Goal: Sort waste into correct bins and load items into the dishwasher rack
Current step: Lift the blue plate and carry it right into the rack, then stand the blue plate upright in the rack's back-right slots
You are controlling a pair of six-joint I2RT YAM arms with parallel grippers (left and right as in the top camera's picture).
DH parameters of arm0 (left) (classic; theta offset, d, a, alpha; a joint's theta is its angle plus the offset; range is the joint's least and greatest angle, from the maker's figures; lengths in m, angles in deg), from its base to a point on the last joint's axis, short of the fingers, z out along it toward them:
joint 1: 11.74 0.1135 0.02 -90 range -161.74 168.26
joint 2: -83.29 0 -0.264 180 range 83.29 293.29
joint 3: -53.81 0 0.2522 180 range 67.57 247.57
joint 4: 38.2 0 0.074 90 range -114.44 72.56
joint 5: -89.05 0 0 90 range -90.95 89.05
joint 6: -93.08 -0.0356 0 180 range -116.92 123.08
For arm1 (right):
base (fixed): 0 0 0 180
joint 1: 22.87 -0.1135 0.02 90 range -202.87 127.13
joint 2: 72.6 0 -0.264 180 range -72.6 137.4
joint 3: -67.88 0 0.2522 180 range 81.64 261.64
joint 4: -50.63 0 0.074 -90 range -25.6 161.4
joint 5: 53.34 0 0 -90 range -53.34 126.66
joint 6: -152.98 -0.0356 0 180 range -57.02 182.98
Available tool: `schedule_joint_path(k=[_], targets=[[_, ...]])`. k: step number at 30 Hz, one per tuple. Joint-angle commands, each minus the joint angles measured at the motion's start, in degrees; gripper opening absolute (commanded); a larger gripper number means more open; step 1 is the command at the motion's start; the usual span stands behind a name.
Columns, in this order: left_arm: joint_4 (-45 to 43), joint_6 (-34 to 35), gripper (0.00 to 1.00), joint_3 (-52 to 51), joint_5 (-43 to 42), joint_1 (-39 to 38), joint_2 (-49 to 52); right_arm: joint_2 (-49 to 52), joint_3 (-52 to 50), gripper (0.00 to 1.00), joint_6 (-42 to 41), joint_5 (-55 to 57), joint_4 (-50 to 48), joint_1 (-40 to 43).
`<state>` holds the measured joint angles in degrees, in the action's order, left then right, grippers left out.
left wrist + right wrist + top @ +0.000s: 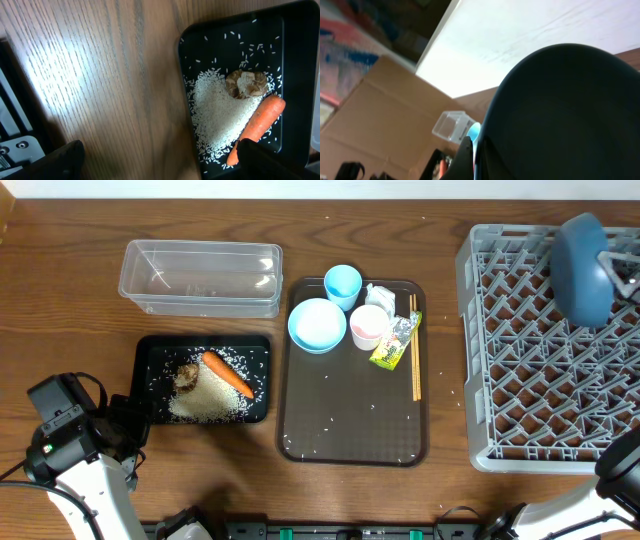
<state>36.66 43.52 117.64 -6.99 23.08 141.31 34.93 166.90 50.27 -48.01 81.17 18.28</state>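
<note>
1 loaded tool: right gripper [607, 272], upper right of the overhead frame, clenched on the right-hand rim of the large blue plate [580, 265]. Plate up on edge and tilted, broad face toward the left of frame, long axis running top to bottom of frame, roughly in line with the peg rows beneath (exact slot hidden by the plate itself). Directly under it, the dishwasher rack [530, 400], with nothing seated in it that shows. Lower rim touching the pegs or just above them: impossible to tell from overhead, and no help from the right wrist view, filled by the plate's dark face. Likely next: up and toward the back right, still held. Some sideways travel called for, keeping the edge parallel to the rows.

Further out, centre of frame: brown serving tray [350, 410] carrying light-blue bowl [317, 325], light-blue cup [342, 283], pinkish-white cup [366, 327] and chopsticks [415, 360], left of the rack and between the 2 arms.

Far lower left: left gripper [160, 167], fingers spread wide and holding nothing, at the edge of the black tray [295, 60] with its white rice [220, 115] and carrot [257, 125], well apart from the rack. Right arm plainly the nearer for this placement.
</note>
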Motion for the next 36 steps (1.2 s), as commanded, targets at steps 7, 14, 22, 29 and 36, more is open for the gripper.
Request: schedule_joint_path(k=[7, 14, 22, 29, 36], targets=[[0.1, -0.3, 0.98, -0.1, 0.0, 0.3, 0.0, 0.2, 1.1, 0.01, -7.6, 3.1, -0.3, 4.2], [0.1, -0.3, 0.98, -0.1, 0.0, 0.3, 0.0, 0.2, 1.1, 0.01, -10.4, 4.7, 0.1, 4.9], [0.1, -0.3, 0.98, -0.1, 0.0, 0.3, 0.0, 0.1, 1.1, 0.01, -34.4, 0.3, -21.9, 4.1], [0.1, -0.3, 0.98, -0.1, 0.0, 0.3, 0.0, 0.1, 0.9, 0.01, -44.6, -0.4, -30.9, 1.8], [0.1, -0.3, 0.98, -0.1, 0.0, 0.3, 0.0, 0.2, -2.6, 0.01, -42.7, 1.7, -28.7, -2.4]])
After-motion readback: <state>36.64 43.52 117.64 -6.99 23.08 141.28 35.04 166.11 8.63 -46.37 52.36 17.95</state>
